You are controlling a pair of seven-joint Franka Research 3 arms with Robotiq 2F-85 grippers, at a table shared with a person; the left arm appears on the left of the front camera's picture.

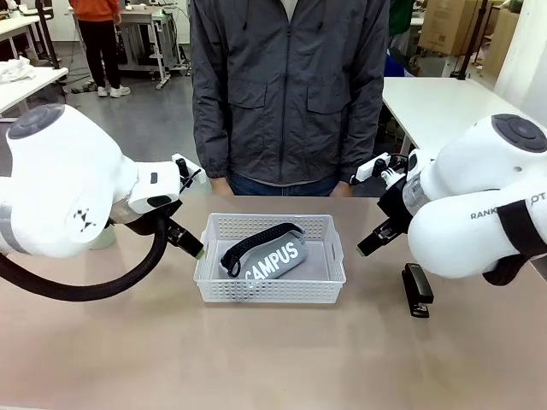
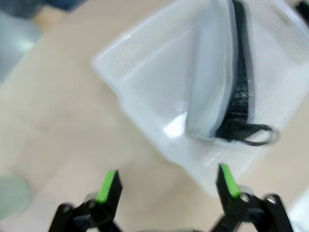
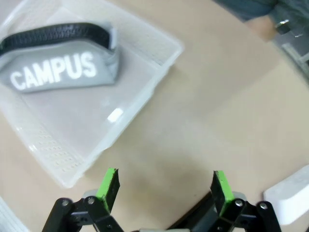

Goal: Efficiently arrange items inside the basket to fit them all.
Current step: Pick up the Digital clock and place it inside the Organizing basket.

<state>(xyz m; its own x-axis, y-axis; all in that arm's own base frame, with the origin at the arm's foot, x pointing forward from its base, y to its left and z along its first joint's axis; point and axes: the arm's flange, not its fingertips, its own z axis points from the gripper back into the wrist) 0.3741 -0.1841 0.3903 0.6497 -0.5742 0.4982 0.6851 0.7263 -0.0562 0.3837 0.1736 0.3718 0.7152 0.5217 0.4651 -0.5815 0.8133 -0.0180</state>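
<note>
The white lattice basket point(image 1: 272, 290) stands mid-table. The grey "CAMPUS" pouch point(image 1: 278, 258) with its black strap lies slanted inside it. A black stapler point(image 1: 417, 289) rests on the table to the basket's right. Behind my left arm a pale green cup point(image 1: 102, 237) peeks out. My left gripper point(image 1: 190, 243) hovers open just off the basket's left end, holding nothing. My right gripper point(image 1: 369, 243) hovers open off the right end, also holding nothing. In the left wrist view my left gripper point(image 2: 167, 183) faces the basket point(image 2: 125, 53) and pouch point(image 2: 207, 87). In the right wrist view my right gripper point(image 3: 164, 186) is over bare table beside the basket point(image 3: 159, 43), with a white box point(image 3: 289, 193) at the lower right.
A person in a dark grey jacket point(image 1: 289, 85) stands at the table's far edge, right behind the basket. Bare tabletop point(image 1: 256, 359) spreads in front of the basket. My two bulky arms flank the basket on either side.
</note>
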